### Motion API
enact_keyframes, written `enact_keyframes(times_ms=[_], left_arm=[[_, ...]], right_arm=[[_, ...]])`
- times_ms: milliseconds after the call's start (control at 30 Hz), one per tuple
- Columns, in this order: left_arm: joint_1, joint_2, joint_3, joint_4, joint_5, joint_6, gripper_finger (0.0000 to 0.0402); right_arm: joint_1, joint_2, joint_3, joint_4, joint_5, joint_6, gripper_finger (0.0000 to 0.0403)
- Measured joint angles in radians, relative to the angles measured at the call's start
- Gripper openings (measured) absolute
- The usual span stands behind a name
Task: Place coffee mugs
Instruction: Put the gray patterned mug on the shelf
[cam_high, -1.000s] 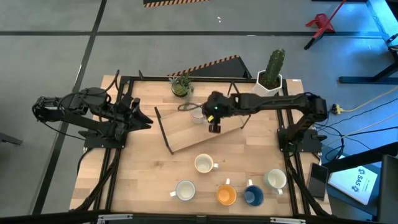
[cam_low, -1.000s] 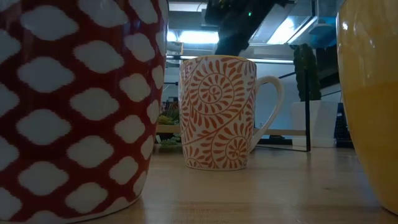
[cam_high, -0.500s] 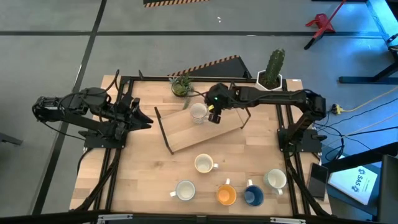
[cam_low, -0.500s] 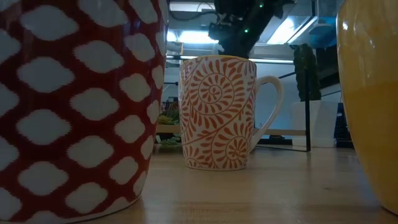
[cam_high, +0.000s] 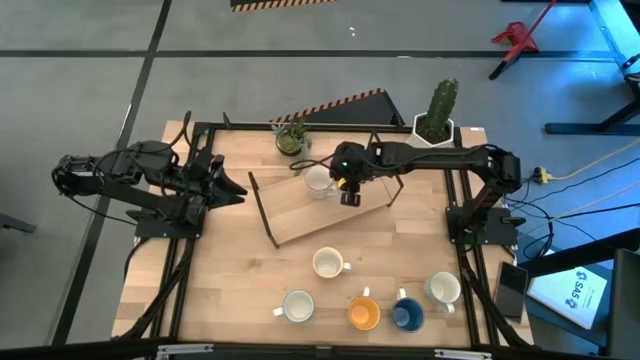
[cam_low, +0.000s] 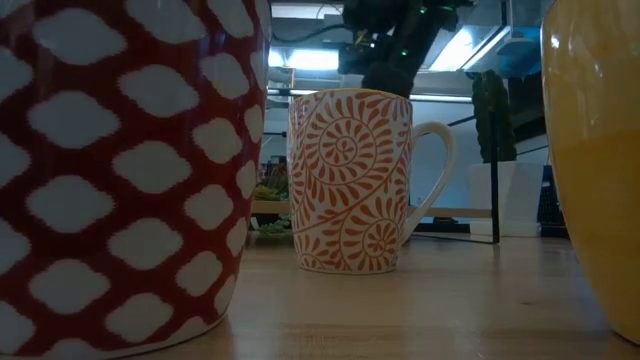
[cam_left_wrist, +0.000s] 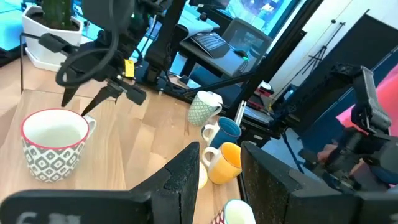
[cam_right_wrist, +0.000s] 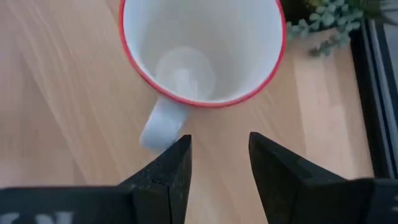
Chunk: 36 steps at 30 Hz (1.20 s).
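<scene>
A white mug with a red rim and grey pattern (cam_high: 318, 180) stands upright on the raised wooden board (cam_high: 300, 212); it also shows in the right wrist view (cam_right_wrist: 202, 50) and the left wrist view (cam_left_wrist: 55, 143). My right gripper (cam_high: 349, 196) hovers open just right of it, its fingers beyond the handle (cam_right_wrist: 163, 121) without touching it. Several more mugs stand on the near table: two white (cam_high: 328, 263) (cam_high: 297, 305), an orange (cam_high: 364, 313), a blue (cam_high: 406, 314) and a cream one (cam_high: 443, 289). My left gripper (cam_high: 236, 190) waits open at the table's left side.
A cactus in a white hexagonal pot (cam_high: 436, 120) stands at the far right corner and a small green plant (cam_high: 291, 138) behind the board. The board rests on black wire legs (cam_high: 264, 210). In the low view a patterned mug (cam_low: 350, 180) stands between two close ones.
My right gripper swung a little toward the far edge, then came back toward the near right, ending beside the mug's handle. The red-rimmed mug has stayed upright on the board. The left arm has kept still.
</scene>
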Motion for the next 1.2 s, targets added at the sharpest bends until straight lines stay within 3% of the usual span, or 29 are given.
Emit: enact_keyframes(times_ms=[600,1200], left_arm=[[0.0,0.0,0.0,-0.027,0.003,-0.001,0.0112],[0.0,0.0,0.0,-0.037,0.003,0.007,0.0112]], right_arm=[[0.001,0.105,0.0,0.265,-0.106,-0.02,0.0147],[0.002,0.168,0.0,0.408,-0.199,-0.069,0.0147]])
